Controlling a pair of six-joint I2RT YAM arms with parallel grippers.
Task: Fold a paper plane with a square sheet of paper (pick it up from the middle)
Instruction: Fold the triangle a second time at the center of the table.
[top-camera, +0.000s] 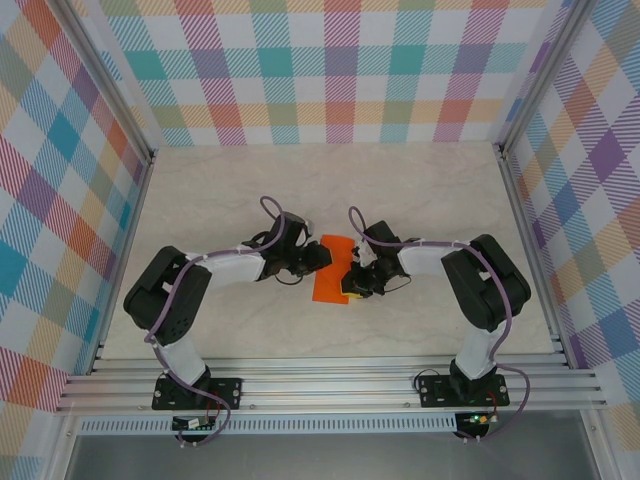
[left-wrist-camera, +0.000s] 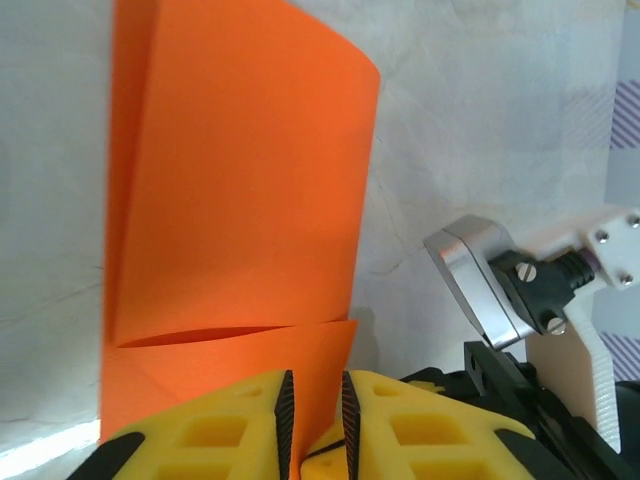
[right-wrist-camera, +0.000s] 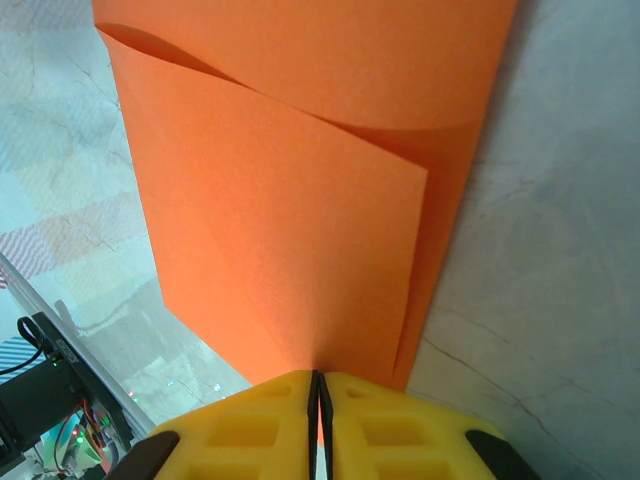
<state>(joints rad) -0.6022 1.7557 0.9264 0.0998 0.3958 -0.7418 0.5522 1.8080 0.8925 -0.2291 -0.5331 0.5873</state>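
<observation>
paper (top-camera: 330, 272) is bright orange and thin, folded over on itself, with loose layers and one flap bowing up along a curved edge. it's mid table (top-camera: 420, 200), right between both grippers. right gripper (right-wrist-camera: 318, 385) is pinched tight on one edge. left gripper (left-wrist-camera: 315, 392) has a narrow slit above the paper, with no edge in it, so it's not gripping.

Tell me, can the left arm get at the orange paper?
Probably yes. The left arm's yellow fingers are just above the folded bright orange paper sheet, with a right finger just beyond their gap. The right fingers pinch one edge of the sheet.
</observation>
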